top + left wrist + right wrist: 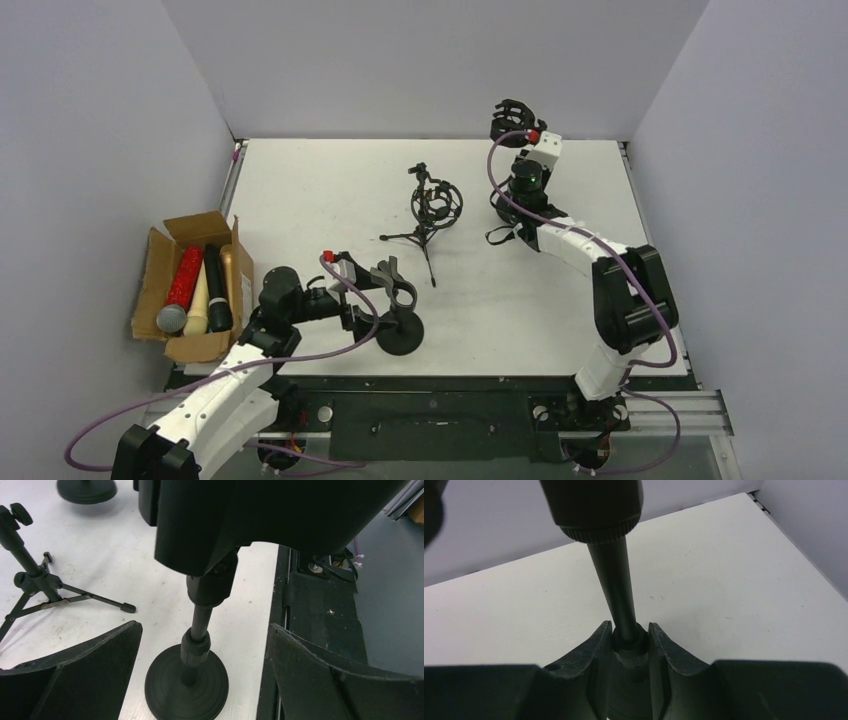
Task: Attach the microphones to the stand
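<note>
Microphones (215, 290) lie in a box (152, 280) only the top view shows; wrist views show the left gripper (204, 627) wide around a stand (187, 685), the right gripper (630, 630) pinching a pole (616, 580).

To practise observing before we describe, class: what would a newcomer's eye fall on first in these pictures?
The cardboard box at the far left catches the eye, a red microphone among those in it. At the back right, the right pincer is closed on the pole of a black stand, while the open left pincer straddles a round-base stand at the near edge.
</note>
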Tool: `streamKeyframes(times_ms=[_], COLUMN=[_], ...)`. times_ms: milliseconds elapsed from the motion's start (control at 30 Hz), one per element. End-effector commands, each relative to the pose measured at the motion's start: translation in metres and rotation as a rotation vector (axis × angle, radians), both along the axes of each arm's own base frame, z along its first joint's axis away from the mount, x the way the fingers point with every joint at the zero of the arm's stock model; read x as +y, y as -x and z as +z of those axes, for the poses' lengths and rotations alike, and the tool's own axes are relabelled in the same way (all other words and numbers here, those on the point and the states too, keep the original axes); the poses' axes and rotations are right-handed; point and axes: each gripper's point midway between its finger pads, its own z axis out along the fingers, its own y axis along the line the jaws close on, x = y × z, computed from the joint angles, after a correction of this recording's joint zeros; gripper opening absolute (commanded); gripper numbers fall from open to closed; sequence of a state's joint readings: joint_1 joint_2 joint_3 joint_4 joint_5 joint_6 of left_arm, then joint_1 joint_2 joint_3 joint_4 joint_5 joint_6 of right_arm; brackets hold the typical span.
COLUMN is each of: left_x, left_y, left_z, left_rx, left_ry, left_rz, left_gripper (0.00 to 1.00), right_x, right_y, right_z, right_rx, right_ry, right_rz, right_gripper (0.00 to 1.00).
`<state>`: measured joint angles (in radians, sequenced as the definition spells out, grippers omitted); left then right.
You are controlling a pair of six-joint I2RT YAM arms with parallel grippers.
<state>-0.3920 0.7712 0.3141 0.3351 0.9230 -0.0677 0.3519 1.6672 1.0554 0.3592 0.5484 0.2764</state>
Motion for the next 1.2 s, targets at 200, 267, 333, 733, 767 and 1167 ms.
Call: streamKeyframes(times_ms=[200, 267, 333, 733, 767, 1167], left_x=[-0.009, -0.01, -0.012, -0.027, -0.028, -0.025], left_y=[0.0, -0.003, -0.006, -0.013, -0.014, -0.027], left_z=[0.013, 0.012, 0.013, 0.017, 0.019, 0.036], left_rx=[-0.05, -0.058, -0.067, -0.141, -0.156, -0.207], left_ry=[0.077, 0.078, 0.081, 0.037, 0.038, 0.029], left_rz=[0.0, 0.015, 0.019, -0.076, -0.08, -0.072], left_gripper=[0.96, 0.97, 0.99, 0.53, 0.47, 0.0], right_x=[0.021, 0.02, 0.016, 0.021, 0.021, 0.035], right_y=[-0.052, -0.05, -0.044, -0.003, 0.0, 0.103], right_z=[0.014, 0.01, 0.0, 0.021, 0.023, 0.014], right_rx=[-0.094, -0.089, -0.068, -0.116, -0.12, -0.146], right_ry=[-0.06, -0.063, -0.064, -0.14, -0.142, -0.166], right_rz=[0.045, 0.045, 0.043, 0.086, 0.088, 0.157], right_gripper=[0.0, 0.01, 0.04, 0.55, 0.59, 0.65])
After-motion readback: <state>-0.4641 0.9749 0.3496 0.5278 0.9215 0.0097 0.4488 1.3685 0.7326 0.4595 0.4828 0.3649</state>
